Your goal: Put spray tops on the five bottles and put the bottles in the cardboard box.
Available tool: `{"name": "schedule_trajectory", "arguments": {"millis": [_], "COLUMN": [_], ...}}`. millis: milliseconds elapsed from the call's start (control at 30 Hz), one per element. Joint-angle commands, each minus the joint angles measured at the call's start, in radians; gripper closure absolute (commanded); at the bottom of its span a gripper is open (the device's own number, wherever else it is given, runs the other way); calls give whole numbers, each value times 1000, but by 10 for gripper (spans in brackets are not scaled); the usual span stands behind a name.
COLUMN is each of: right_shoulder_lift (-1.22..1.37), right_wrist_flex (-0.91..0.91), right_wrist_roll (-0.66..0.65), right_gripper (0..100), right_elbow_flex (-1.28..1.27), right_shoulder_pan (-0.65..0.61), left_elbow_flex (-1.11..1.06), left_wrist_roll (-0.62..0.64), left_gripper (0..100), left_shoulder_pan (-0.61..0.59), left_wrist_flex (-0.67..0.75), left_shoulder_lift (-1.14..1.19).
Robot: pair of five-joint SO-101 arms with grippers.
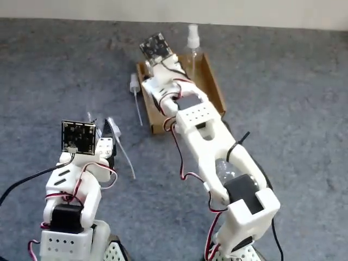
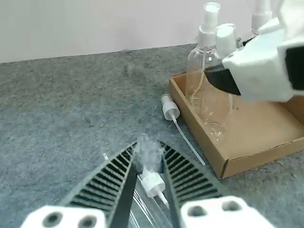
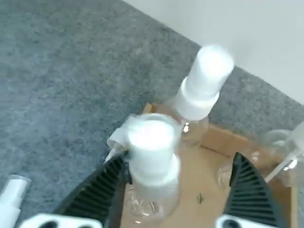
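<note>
two capped bottles (image 3: 204,80) at least stand in cardboard box (image 1: 213,84); right pincer (image 3: 178,161) spread around one. left pincer (image 2: 148,148) pinches spray top (image 2: 152,183); second spray top (image 2: 169,108) lies on carpet beside box. judged: capping, boxing of rest left.

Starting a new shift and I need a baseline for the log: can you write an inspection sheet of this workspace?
Surface: grey carpet-like cover.
Job's things: brown cardboard box at the far middle. Three clear plastic bottles stand in it, each with a white spray top fitted. A loose white spray top with its dip tube lies on the cover beside the box. A second white spray top is at the left gripper.
Clutter: nothing seen.
Grippers: left gripper raised over the cover. Right gripper open around one bottle in the box.
Cables: thin coloured wires along both arms. A black cable runs off the near edge.
Surroundings: pale wall behind.
</note>
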State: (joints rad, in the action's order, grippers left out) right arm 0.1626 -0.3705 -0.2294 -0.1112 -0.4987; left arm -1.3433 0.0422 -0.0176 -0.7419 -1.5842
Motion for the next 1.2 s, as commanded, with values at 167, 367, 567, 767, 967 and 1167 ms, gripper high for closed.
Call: {"name": "schedule_trajectory", "arguments": {"millis": [167,367,567,767,967,1167], "right_shoulder_lift": [-16,-18,-18,-18,-33,-108], "right_wrist_flex": [-220,-478,-828,-1204,-1395,-1389], "right_wrist_roll": [-2,-2,-3,-28,-176,-187], "right_gripper": [742,747,939,993,993,993], "right_elbow_flex": [288,529,777,960,987,783], "right_shoulder_pan": [-2,15,73,174,326,464], "left_elbow_flex": [5,24,199,446,750,1033], "left_wrist_roll": [8,15,41,44,40,40], "left_gripper": [995,995,995,992,896,836], "left_shoulder_pan": [-4,-4,-12,-61,-64,-62], "left_wrist_flex": [21,17,-43,-48,-48,-48], "left_shoulder_lift": [2,5,243,659,1033,1402]}}
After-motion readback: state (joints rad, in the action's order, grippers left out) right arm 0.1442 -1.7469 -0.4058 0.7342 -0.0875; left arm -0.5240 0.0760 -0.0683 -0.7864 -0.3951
